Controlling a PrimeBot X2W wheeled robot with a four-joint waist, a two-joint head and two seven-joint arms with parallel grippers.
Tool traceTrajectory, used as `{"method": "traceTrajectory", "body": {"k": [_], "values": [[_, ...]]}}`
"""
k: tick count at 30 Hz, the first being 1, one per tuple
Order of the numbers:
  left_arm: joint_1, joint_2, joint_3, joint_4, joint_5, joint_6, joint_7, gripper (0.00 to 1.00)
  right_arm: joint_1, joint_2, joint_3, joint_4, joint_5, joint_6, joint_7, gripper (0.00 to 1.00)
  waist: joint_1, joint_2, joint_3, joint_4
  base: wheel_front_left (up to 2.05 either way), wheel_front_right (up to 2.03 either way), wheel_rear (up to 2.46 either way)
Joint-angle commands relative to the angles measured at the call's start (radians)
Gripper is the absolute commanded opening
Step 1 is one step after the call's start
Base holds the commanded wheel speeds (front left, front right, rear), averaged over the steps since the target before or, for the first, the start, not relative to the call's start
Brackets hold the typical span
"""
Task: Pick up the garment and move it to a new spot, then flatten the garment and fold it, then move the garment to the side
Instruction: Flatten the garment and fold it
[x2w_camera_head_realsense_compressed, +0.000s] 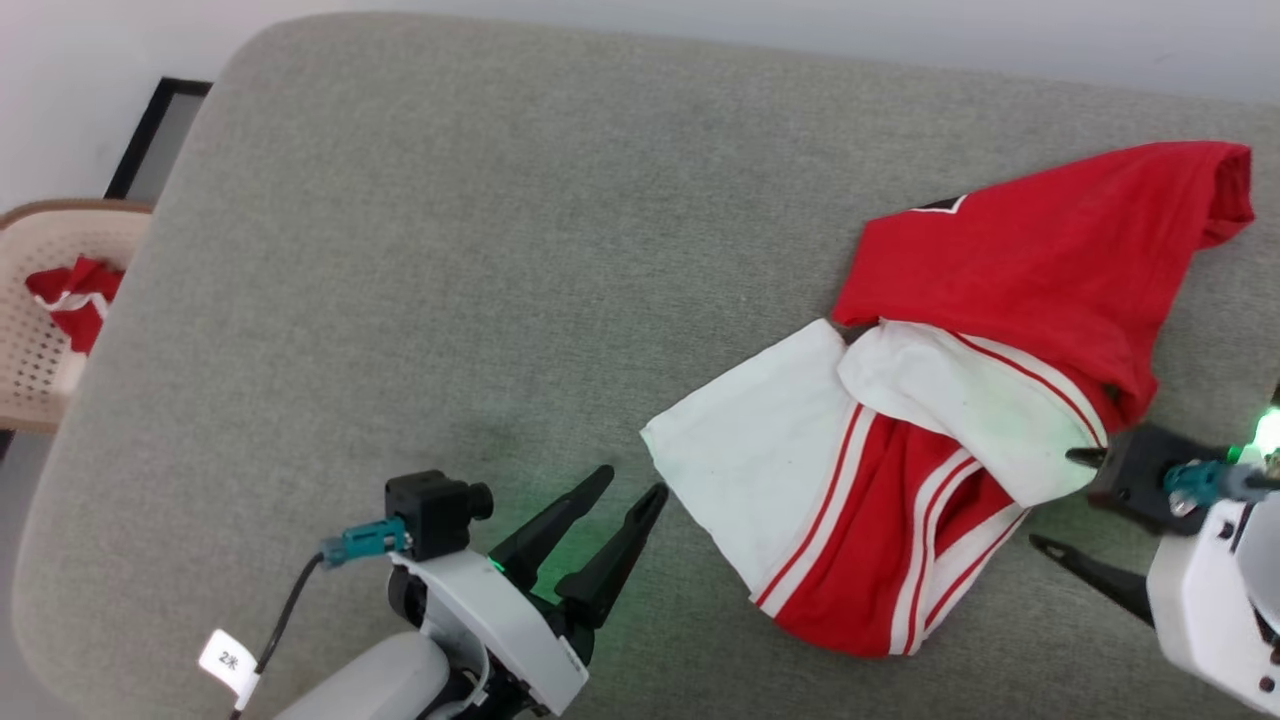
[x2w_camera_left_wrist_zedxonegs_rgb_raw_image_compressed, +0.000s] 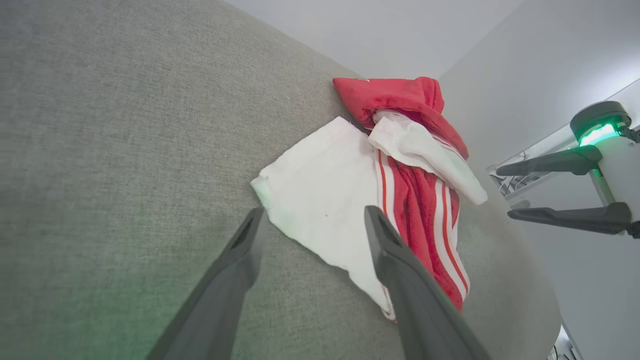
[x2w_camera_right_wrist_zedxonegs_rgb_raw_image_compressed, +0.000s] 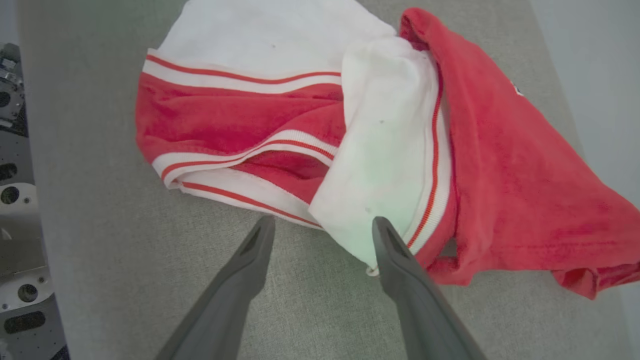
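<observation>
Left tool (x2w_camera_head_realsense_compressed: 632, 480), right tool (x2w_camera_head_realsense_compressed: 1052, 500) splayed

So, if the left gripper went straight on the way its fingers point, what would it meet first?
Probably the garment: its near white sleeve lies just beyond the left gripper's open fingertips. Height above the grey cushion is unclear, so it might pass over it.

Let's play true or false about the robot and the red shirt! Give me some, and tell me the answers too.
1. The garment lies rumpled on the grey padded surface. True.
2. The left gripper is clamped on a white sleeve. False: it is open and holds nothing.
3. The right gripper is open at the garment's edge. True.
4. The beige basket holds something blue. False: the cloth in it is red and white.
</observation>
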Motion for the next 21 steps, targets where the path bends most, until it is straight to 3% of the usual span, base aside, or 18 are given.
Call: {"method": "traceTrajectory", "body": {"k": [1, 13, 14, 15, 16, 21], "values": [[0.003, -0.009, 0.004, 0.004, 0.002, -0.007, 0.0, 1.0, -0.02, 0.003, 0.021, 0.004, -0.019, -0.001, -0.006, 1.0, 0.0, 0.0, 0.011, 0.015, 0.0, 0.0, 0.0], [0.011, -0.028, 0.003, 0.001, -0.002, -0.012, 0.0, 1.0, -0.083, 0.023, 0.124, 0.066, -0.129, -0.001, -0.068, 1.0, 0.0, 0.0, 0.027, 0.04, 0.0, 0.0, 0.0], [0.012, -0.027, 0.002, -0.002, -0.003, -0.012, 0.0, 1.0, -0.087, 0.024, 0.127, 0.071, -0.132, -0.001, -0.072, 0.52, 0.0, 0.0, 0.027, 0.04, 0.0, 0.0, 0.0], [0.013, -0.026, 0.001, -0.004, -0.003, -0.013, 0.0, 1.0, -0.089, 0.027, 0.13, 0.073, -0.134, -0.001, -0.077, 0.33, 0.0, 0.0, 0.026, 0.038, 0.0, 0.0, 0.0], [0.012, -0.026, 0.0, -0.007, -0.003, -0.013, 0.0, 1.0, -0.092, 0.029, 0.132, 0.077, -0.137, -0.001, -0.081, 0.02, 0.0, 0.0, 0.026, 0.037, 0.0, 0.0, 0.0], [0.006, -0.023, -0.004, -0.016, 0.001, -0.013, 0.0, 1.0, -0.101, 0.039, 0.138, 0.097, -0.14, -0.001, -0.097, 0.0, 0.0, 0.0, 0.026, 0.029, 0.0, 0.0, 0.0]]}}
